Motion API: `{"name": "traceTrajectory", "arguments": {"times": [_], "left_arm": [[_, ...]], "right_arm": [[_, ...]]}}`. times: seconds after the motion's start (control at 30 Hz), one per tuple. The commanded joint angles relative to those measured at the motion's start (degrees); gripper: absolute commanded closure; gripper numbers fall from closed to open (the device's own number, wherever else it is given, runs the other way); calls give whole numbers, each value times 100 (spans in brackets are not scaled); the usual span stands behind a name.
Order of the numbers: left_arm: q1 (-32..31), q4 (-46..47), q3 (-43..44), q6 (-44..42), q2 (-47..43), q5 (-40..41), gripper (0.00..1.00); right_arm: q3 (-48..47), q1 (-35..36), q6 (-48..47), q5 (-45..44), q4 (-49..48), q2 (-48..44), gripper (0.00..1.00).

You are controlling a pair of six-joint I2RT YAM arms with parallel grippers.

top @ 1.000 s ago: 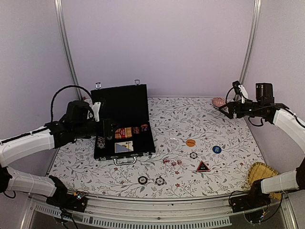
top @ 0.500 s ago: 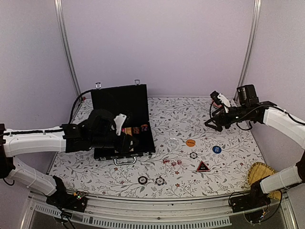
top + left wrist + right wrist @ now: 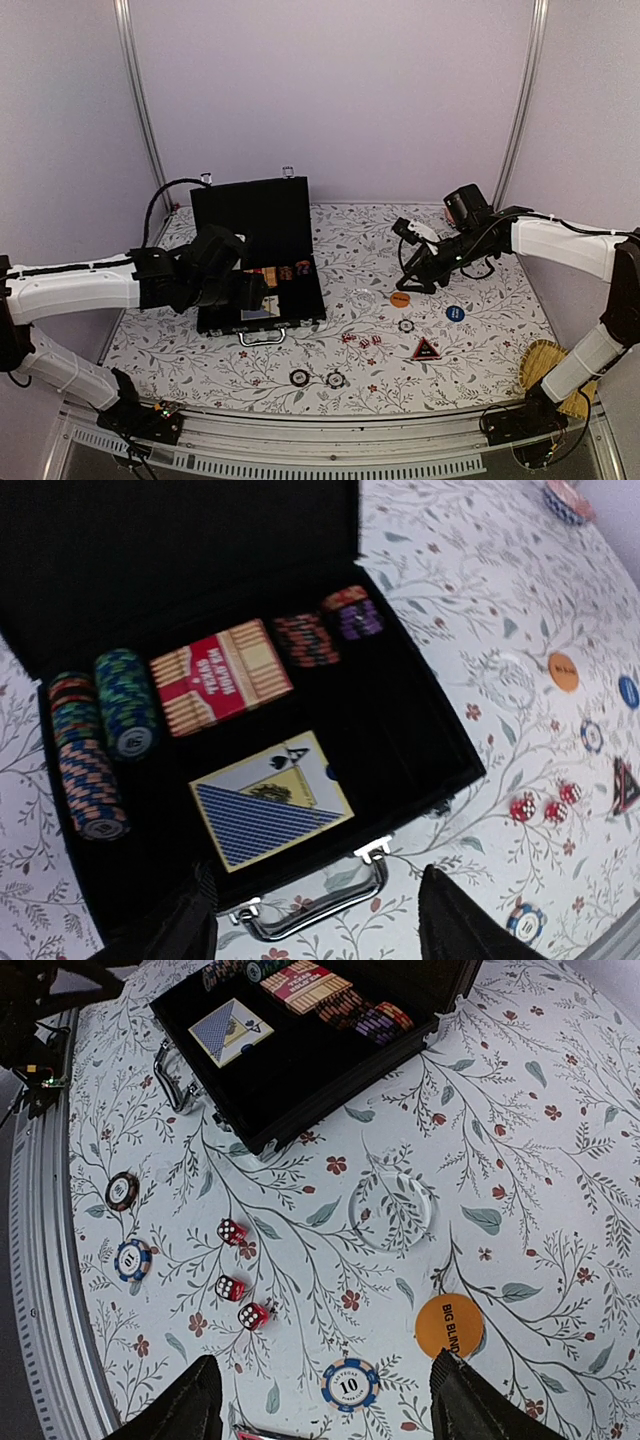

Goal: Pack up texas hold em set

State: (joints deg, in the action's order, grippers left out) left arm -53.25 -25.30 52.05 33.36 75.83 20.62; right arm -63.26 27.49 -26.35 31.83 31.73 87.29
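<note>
The black briefcase lies open at the left, lid upright, silver handle toward me. It holds stacked chips, a red card box and a card deck. My left gripper is open and empty over the case's front edge. My right gripper is open and empty above the orange disc. Loose on the cloth are a blue disc, a chip, three red dice, a black-red triangle and two chips near the front.
A clear round disc lies between the case and the orange disc. A pink shell-like object sits at the back right. A woven straw item lies at the front right corner. Frame posts stand at the back corners.
My right arm swung from the back right corner in toward the table's middle, over the orange disc. My left arm moved right over the open case.
</note>
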Motion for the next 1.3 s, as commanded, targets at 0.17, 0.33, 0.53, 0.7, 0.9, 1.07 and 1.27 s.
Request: {"name": "traceTrajectory", "arguments": {"times": [0.17,0.33,0.53,0.7,0.9,1.07,1.27], "left_arm": [[2333,-144,-1462,993,-1555,-966,21],[3225,230,-2027,814,-1520,-2037,22],[3488,625,-2258,637,-1093,-2343,25],[3512,1070,-2307,444,-727,-2633,28],[3480,1397,-2179,339,-324,-3127,33],[3312,1622,-2158,312,-215,-3351,35],[2763,1883,-2017,400,37,-3402,36]], "right_arm": [[12,35,112,149,65,136,30],[68,38,95,163,79,130,30],[97,40,86,190,121,140,29],[173,39,61,159,141,106,29],[201,37,43,149,150,113,29],[200,42,33,137,150,138,28],[141,38,38,92,149,206,26]]}}
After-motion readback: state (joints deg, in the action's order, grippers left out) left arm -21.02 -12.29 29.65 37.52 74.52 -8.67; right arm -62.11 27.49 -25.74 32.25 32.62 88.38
